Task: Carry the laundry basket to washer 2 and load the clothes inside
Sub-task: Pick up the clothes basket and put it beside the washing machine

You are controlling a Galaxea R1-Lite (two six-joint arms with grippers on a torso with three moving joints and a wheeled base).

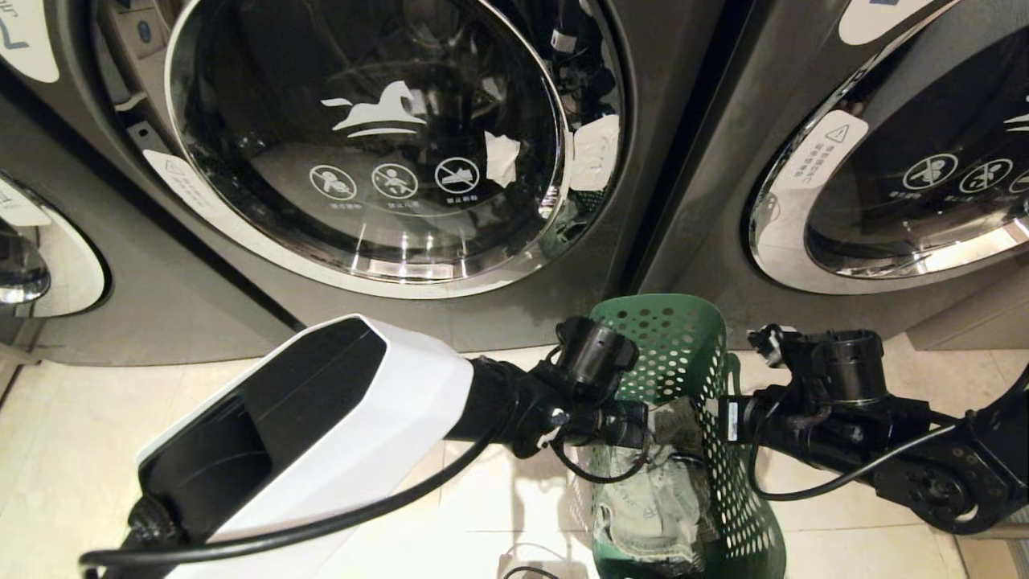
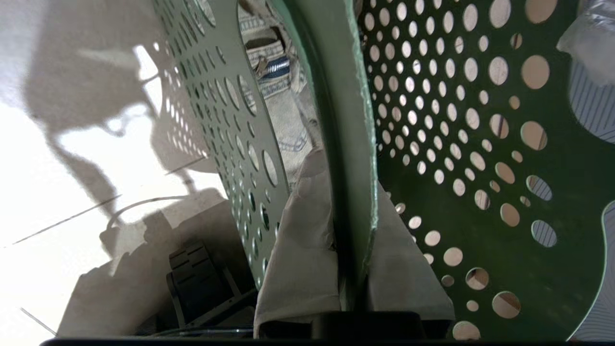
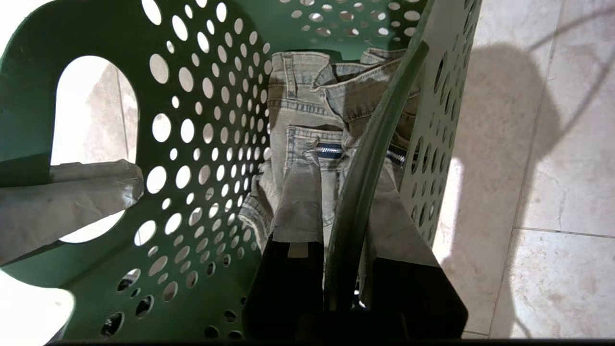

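Observation:
The green perforated laundry basket (image 1: 683, 354) hangs between my two arms, just in front of the washers. Light denim clothes (image 1: 651, 498) lie inside it. My left gripper (image 1: 635, 426) is shut on the basket's left rim (image 2: 346, 120), one cloth-covered finger (image 2: 302, 230) on each side. My right gripper (image 1: 727, 418) is shut on the opposite rim (image 3: 379, 129), with the jeans (image 3: 298, 110) just past its fingertips. The washer straight ahead has a round glass door (image 1: 370, 145), and a dark gap shows at the door's right edge. I cannot tell which machine is washer 2.
Another washer (image 1: 924, 161) stands to the right, and part of a third (image 1: 32, 257) shows at the far left. Pale floor tiles (image 1: 64, 450) run under the basket. A thin cable (image 1: 530, 555) lies on the floor below it.

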